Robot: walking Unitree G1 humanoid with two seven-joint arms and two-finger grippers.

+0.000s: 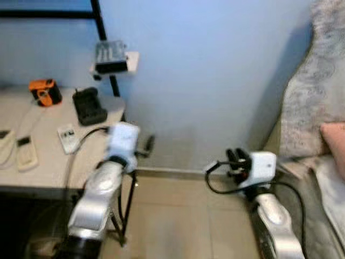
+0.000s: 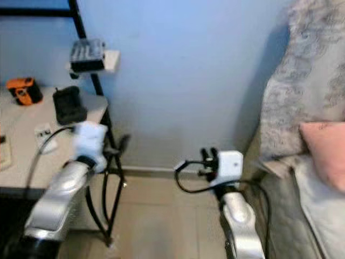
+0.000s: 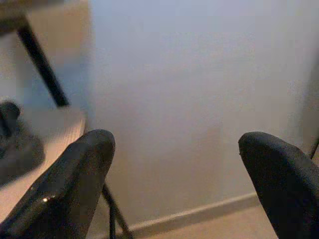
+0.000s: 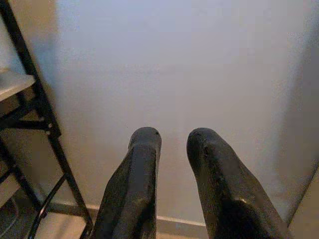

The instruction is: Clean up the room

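1. Left hand (image 3: 174,164) is raised beside the worktop (image 1: 48,162) corner, fingers (image 3: 65,184) spread wide, holding nothing, facing the blue wall (image 1: 215,81); right hand (image 4: 172,149) is raised near the bed (image 1: 318,205), fingers almost together with a slim gap, gripping nothing.
2. On the worktop lie an orange gadget (image 1: 45,91), a black charger (image 1: 89,106), a white card (image 1: 68,138) and a remote (image 1: 26,154), apart from each other; a small shelf (image 1: 114,58) on the black post carries a grey box.
3. A pink pillow (image 2: 326,151) rests on the bed.
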